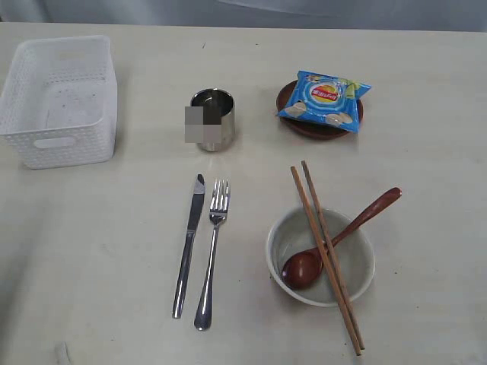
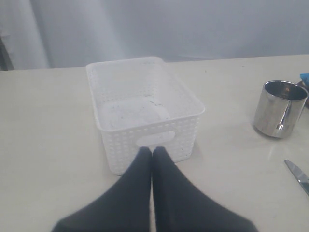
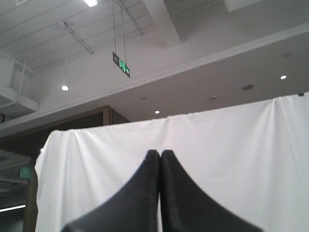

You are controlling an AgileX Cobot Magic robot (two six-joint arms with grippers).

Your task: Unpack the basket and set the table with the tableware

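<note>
The white basket stands empty at the far left of the table. On the table lie a steel cup, a knife and a fork side by side. An off-white bowl holds a wooden spoon, with two chopsticks laid across it. A dark brown plate sits under a blue chip bag. My left gripper is shut and empty, just short of the basket. My right gripper is shut and empty, pointing up at a white curtain. Neither gripper shows in the exterior view.
The left wrist view also catches the cup and the knife tip off to one side. A pale curtain and a ceiling with lights fill the right wrist view.
</note>
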